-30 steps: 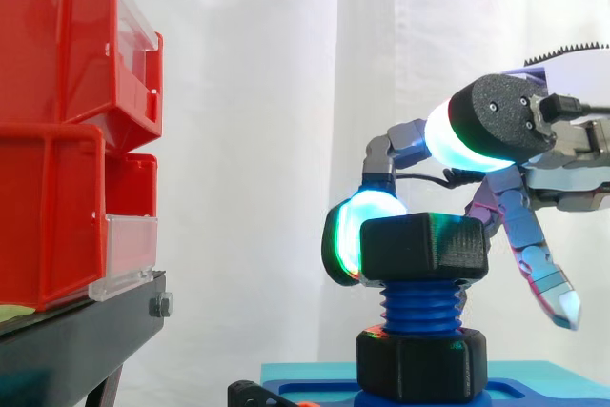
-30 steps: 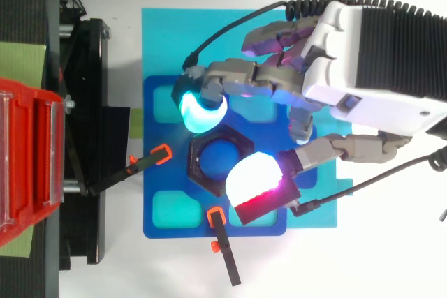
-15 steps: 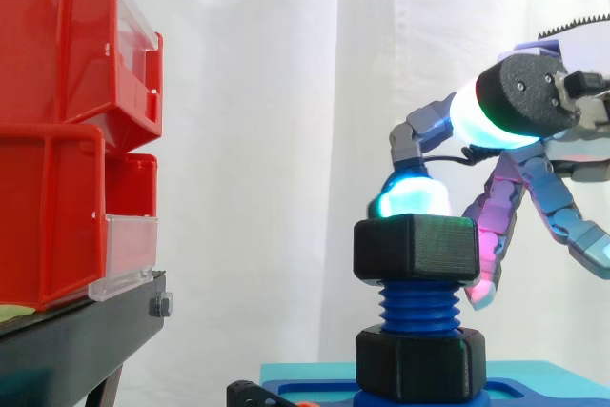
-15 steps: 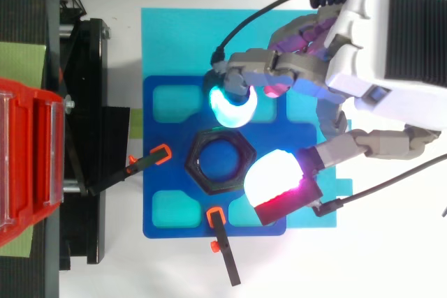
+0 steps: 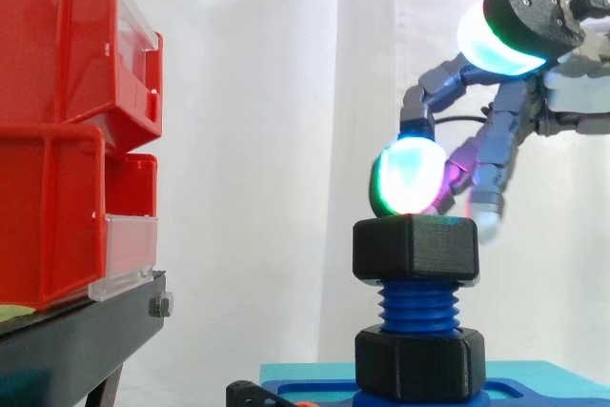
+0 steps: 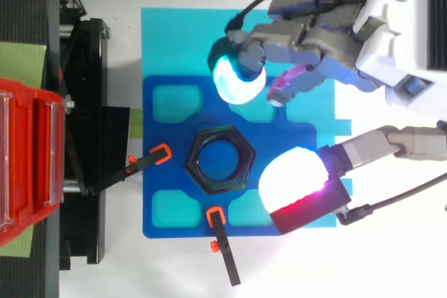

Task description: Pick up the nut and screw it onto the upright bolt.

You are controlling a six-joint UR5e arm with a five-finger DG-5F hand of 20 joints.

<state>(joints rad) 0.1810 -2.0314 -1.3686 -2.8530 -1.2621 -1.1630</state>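
Observation:
The black hex nut (image 5: pixel 415 248) sits on top of the upright blue bolt (image 5: pixel 417 308), with bare thread below it down to a second black nut (image 5: pixel 416 364) at the base. From above, the nut (image 6: pixel 218 160) is at the middle of the dark blue plate (image 6: pixel 167 200). My hand (image 6: pixel 405 26) hangs up and to the right, open and apart from the nut. One glowing green fingertip (image 5: pixel 408 175) hovers behind the nut. The big white thumb pad (image 6: pixel 293 179) is off to the nut's right.
Red bins (image 5: pixel 67 121) stand stacked on a black stand (image 5: pixel 76 340) at the left. Two black clamps with orange tips (image 6: pixel 162 153) (image 6: pixel 216 218) point at the bolt from the left and front. A cyan sheet (image 6: pixel 181 40) lies under the blue plate.
My fingers have let go of the nut's sides and the hand has lifted up and drawn back to the right. The nut stays on the bolt, at the same height on the thread.

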